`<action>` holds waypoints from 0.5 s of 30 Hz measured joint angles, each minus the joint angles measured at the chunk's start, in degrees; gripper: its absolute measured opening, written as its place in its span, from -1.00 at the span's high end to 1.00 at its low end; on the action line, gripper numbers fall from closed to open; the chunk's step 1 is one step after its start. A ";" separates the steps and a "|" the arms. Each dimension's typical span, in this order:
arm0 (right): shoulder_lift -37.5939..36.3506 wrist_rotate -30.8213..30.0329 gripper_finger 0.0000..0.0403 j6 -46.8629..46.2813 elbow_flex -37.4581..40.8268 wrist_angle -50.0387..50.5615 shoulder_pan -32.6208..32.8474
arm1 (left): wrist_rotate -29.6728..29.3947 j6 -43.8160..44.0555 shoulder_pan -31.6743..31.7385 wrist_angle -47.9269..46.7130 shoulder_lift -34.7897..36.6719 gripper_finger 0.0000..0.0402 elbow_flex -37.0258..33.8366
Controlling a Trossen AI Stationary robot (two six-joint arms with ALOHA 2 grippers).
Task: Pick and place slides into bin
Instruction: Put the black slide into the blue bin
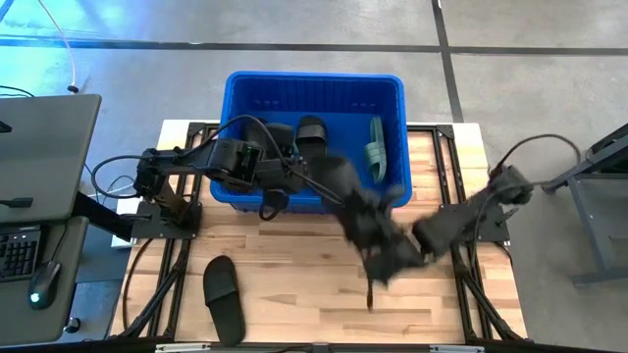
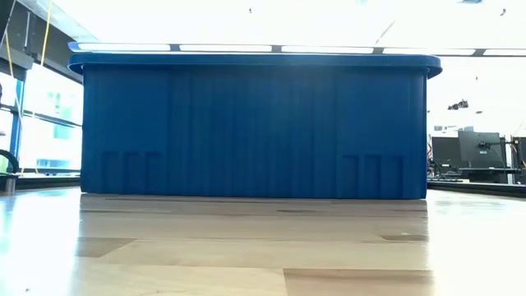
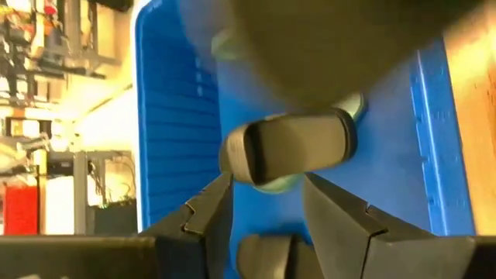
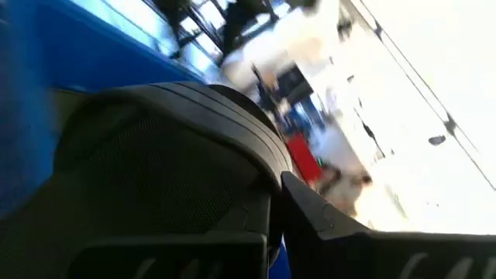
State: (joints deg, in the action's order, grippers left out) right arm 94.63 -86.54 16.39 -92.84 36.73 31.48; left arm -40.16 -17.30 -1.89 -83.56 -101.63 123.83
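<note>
The blue bin (image 1: 314,88) stands at the table's far middle and fills the low view (image 2: 255,123). A black slide (image 1: 312,132) and a green slide (image 1: 376,152) lie in it. My left gripper (image 1: 292,175) is open and empty over the bin's near left part. Past its fingers (image 3: 267,182) a black slide (image 3: 291,143) lies on a green one (image 3: 271,184). My right gripper (image 1: 397,250) is shut on another black slide (image 1: 358,206) at the bin's near right corner. One more black slide (image 1: 224,299) lies flat on the table, near left. My right gripper holds the black slide by its end nearest the arm (image 1: 388,240), coming from the table's right. The slide is lifted clear of the table and reaches over the bin's near rim. In the right wrist view the slide (image 4: 170,155) hides most of the contact. One finger (image 4: 325,221) lies along its edge.
A grey desk with a keyboard and mouse (image 1: 39,196) stands left of the table. Bare wooden tabletop (image 1: 314,304) lies between the bin and the near edge. A dark stand (image 1: 599,186) is at the right.
</note>
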 joint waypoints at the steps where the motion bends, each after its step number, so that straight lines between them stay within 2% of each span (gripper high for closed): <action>1: -1.56 0.73 1.00 -0.96 0.00 1.16 -2.33 | 0.01 -0.50 0.00 0.82 -0.01 0.29 0.00; 3: -4.50 5.66 1.00 -4.46 0.00 4.54 -7.55 | 0.02 -1.03 0.00 2.27 -0.01 0.29 0.00; 8: -7.80 29.32 1.00 -9.80 -0.04 12.19 -23.81 | 0.01 -3.87 0.00 5.85 -0.04 0.29 0.00; 12: -5.66 40.24 1.00 -4.77 -0.04 14.91 -34.06 | 0.24 -6.39 -0.02 7.05 -0.04 0.29 0.00; 15: -2.69 49.00 1.00 1.34 -0.04 13.22 -38.91 | 0.33 -7.63 -0.02 7.04 -0.04 0.29 0.00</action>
State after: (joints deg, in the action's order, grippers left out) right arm 91.93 -37.54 17.72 -92.88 49.95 -7.43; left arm -39.83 -24.93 -1.91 -76.53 -101.67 123.83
